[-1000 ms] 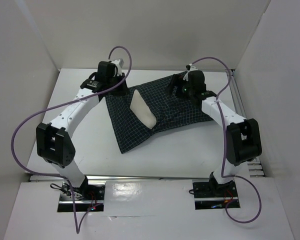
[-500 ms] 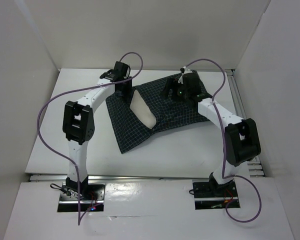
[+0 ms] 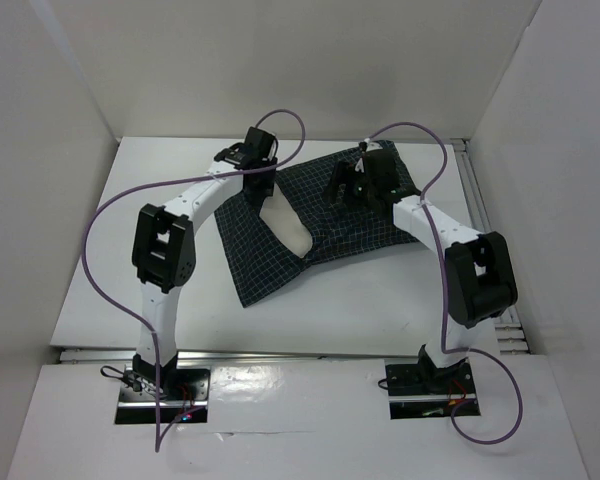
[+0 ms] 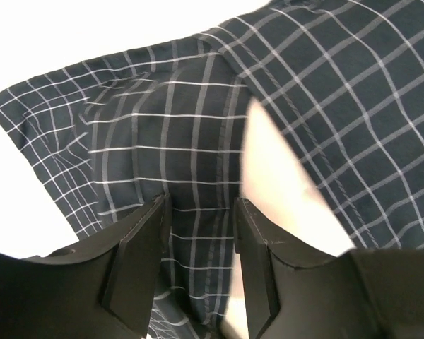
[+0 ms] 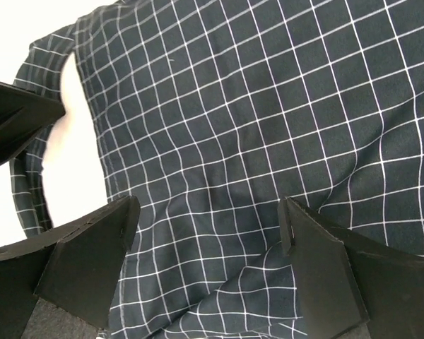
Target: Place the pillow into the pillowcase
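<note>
Where the pillowcase [image 3: 355, 228] gapes, pillow [image 3: 286, 222] partly inside

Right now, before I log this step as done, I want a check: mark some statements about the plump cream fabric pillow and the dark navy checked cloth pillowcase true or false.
1. The plump cream fabric pillow is wholly inside the dark navy checked cloth pillowcase. False: a cream patch still shows uncovered at the opening.
2. The pillowcase lies on the white table. True.
3. The right arm's jaws stand wide apart over the checked cloth. True.
4. The left arm's jaws are clamped on the pillow. False: they stand apart over checked cloth, with the pillow beside them.
</note>
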Robot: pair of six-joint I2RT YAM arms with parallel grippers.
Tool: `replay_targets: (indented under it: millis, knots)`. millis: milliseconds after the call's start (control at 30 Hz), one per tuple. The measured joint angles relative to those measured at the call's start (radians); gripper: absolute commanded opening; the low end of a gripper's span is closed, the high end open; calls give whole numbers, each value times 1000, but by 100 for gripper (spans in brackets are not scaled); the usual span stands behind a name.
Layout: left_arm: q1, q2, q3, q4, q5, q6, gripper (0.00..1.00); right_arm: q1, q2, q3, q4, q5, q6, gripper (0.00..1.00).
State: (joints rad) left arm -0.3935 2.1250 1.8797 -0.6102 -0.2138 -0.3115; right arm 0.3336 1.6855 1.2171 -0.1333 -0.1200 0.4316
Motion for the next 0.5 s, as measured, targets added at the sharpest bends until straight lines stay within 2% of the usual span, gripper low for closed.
replay_targets:
  millis: [200,300,400,500]
  knots:
    - [-30,2,8,-17,-64,23,58,0,8,0,-5,0,-6,92]
    - [-30,20,40,-36,-80,24,42,0,8,0,-5,0,-7,92]
    - [-30,44,55,-45,-98,18,18,0,10,0,-3,0,-8,92]
    - [-30,57,56,-50,-100,24,5,0,18,0,-3,0,-9,92]
